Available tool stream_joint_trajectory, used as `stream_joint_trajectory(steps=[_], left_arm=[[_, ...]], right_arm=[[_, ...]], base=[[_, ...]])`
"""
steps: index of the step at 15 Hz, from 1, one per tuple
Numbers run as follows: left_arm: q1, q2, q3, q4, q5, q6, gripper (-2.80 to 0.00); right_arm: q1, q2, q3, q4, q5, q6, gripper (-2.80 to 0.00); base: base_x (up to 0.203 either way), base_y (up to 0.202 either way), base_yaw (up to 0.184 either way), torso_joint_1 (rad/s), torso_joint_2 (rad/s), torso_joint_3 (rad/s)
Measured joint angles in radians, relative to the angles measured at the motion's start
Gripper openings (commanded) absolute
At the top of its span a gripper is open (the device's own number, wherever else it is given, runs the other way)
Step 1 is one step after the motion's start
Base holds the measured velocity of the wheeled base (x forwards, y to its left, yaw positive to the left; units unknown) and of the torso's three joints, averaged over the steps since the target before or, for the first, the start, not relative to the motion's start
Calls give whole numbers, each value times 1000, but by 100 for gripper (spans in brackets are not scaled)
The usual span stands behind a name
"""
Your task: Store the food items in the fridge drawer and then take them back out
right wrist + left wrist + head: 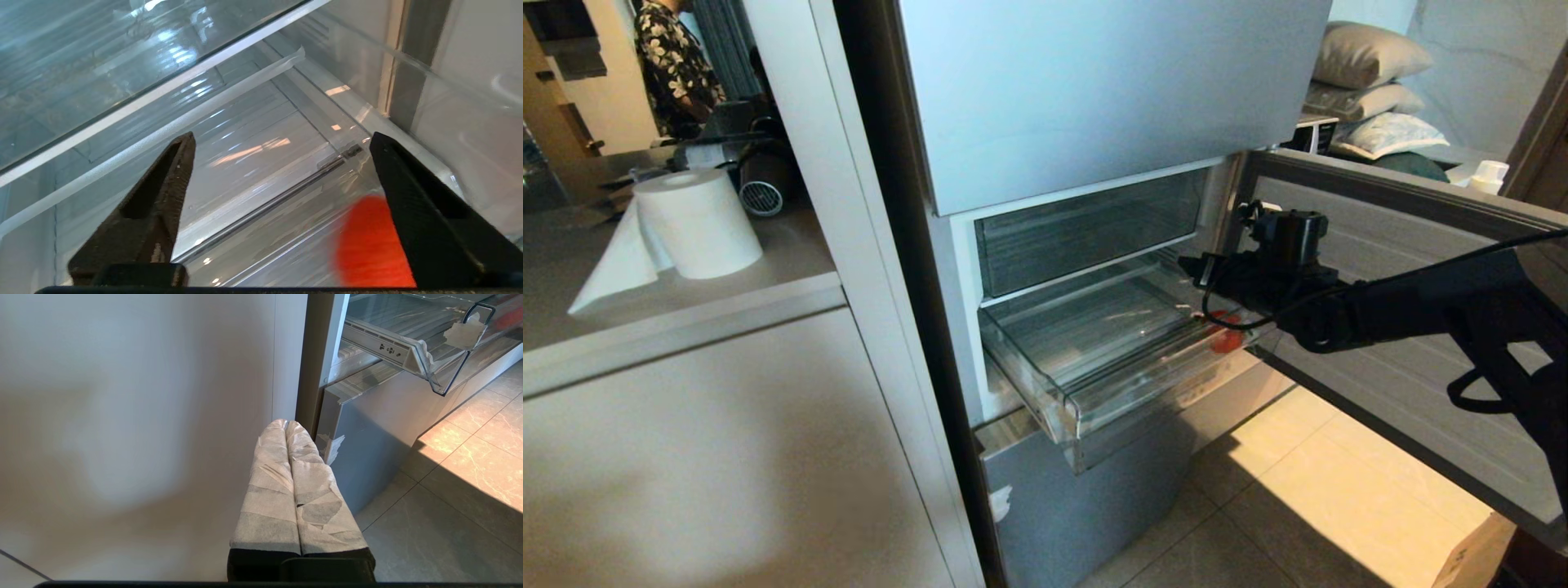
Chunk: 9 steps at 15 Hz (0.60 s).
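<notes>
Tomato (pixel 369 245): looked light, smooth, squashable; best pinched across its round middle.
Right claw (pixel 282 143): spread wide, empty, inside drawer (pixel 1054 408).
Left claw (pixel 291 426): clenched, parked.

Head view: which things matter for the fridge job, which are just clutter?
Job:
drawer, pulled out
red food item in it
right gripper, open over the drawer

Clutter:
paper roll
pillows
upper compartment
</notes>
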Motion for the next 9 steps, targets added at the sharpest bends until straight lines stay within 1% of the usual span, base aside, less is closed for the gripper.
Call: stream_joint_trajectory(steps=[2,3,6,9], left_arm=[[0,0,0,0,0,0,-280],[0,0,0,0,0,0,-280],[0,0,0,0,0,0,-280],[0,0,0,0,0,0,-280]], right_arm=[[0,-20,10,29,1,6,0],[0,-47,28,43,1,12,-280],[6,-206,145,74,1,17,-280],[9,-465,346,86,-5,18,-280]], base=[[0,0,0,0,0,0],[0,0,0,0,0,0],[0,0,0,0,0,0],[0,0,0,0,0,0]])
